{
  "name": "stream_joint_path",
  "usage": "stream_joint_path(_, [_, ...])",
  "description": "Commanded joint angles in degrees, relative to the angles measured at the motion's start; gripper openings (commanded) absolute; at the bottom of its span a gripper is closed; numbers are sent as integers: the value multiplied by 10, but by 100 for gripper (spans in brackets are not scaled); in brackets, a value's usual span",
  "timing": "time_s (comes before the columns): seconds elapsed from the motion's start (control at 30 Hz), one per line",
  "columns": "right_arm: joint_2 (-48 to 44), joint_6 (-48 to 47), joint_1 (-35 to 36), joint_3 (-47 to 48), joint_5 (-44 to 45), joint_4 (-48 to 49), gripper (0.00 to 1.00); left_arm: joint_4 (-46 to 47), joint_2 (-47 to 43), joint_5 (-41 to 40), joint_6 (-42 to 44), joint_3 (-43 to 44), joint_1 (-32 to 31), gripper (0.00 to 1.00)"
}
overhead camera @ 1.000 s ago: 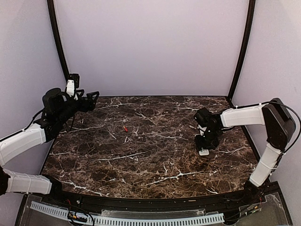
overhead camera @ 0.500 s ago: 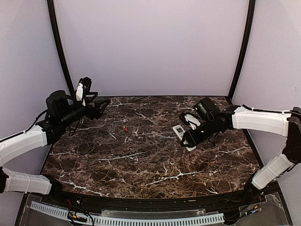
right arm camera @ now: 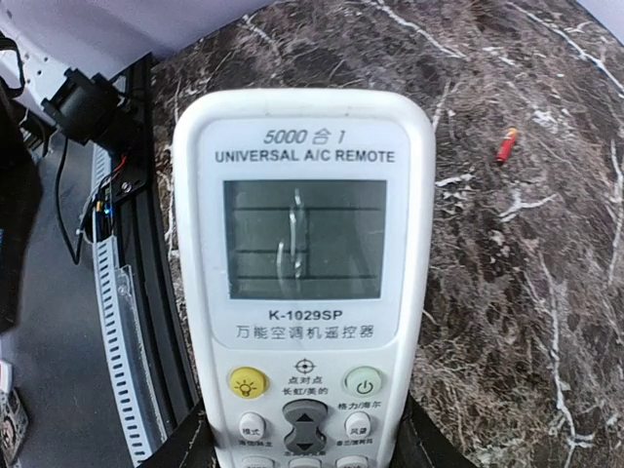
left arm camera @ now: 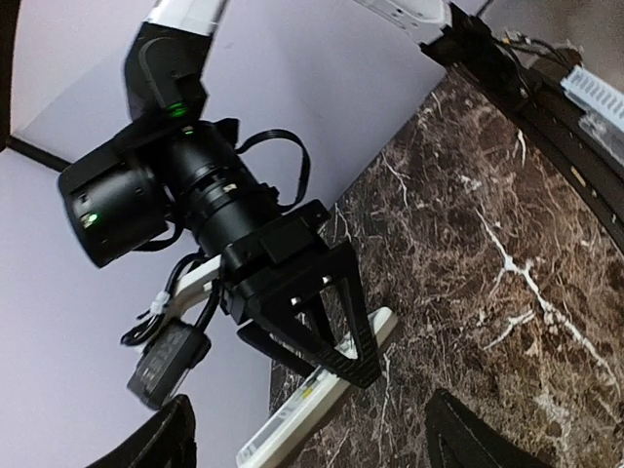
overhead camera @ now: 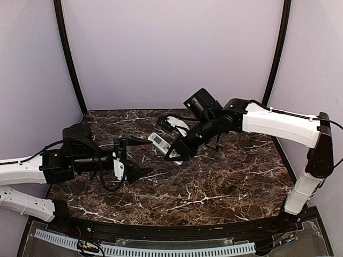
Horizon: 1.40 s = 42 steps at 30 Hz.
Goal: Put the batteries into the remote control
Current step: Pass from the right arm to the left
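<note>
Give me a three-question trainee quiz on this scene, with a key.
1. True or false: the right claw grips the remote control.
2. Fill in: the left claw holds nothing, and its fingers are ___.
3. Where is the red battery? A) lying on the table B) in the left claw C) inside the remote control

Key: 1 true; 2 open; 3 A.

A dark brown marble table [overhead camera: 225, 182], white-veined, spreads between pale lilac walls [overhead camera: 171, 53]. A black left pole [overhead camera: 67, 53] and black right pole [overhead camera: 276, 53] rise at its far corners. A white slotted strip [overhead camera: 161, 250] lines the near edge.
</note>
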Motion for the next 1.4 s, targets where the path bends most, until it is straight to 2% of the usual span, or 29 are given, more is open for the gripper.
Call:
stream_joint_path(0.0, [19,-16,34,39,-19,-29,22,-49,11,-127,185,2,-31,81])
stream_joint_path(0.13, [27,-23,47,45,-24,-25,22,-92,20,-167,178,9,-31,84])
stream_joint_path(0.3, [32,-30,56,48,-33,-30,22,-89,53,-228,166,13,-30,85])
stream_joint_path(0.43, [27,-33,58,42,-38,-31,22,-75,51,-209,155,16,-30,84])
stream_joint_path(0.5, [25,-33,59,40,-40,-31,21,-78,50,-200,151,17,-30,79])
stream_joint_path(0.6, [25,-34,60,38,-42,-29,20,-86,54,-198,152,23,-31,66])
stream_joint_path(0.7, [30,-36,60,40,-39,-29,20,-86,61,-196,155,27,-31,61])
stream_joint_path(0.9, [34,-39,61,43,-48,-24,20,-77,75,-193,164,33,-32,44])
stream_joint_path(1.17, [28,-46,61,38,-51,-15,21,-58,88,-203,148,35,-40,4])
stream_joint_path(1.27, [17,-47,60,30,-45,-6,28,-57,84,-208,129,33,-44,0])
stream_joint_path(1.3, [12,-47,61,29,-41,-2,36,-57,82,-209,116,32,-45,0])
stream_joint_path(1.37, [-1,-47,61,23,-32,6,59,-56,74,-208,93,32,-46,0])
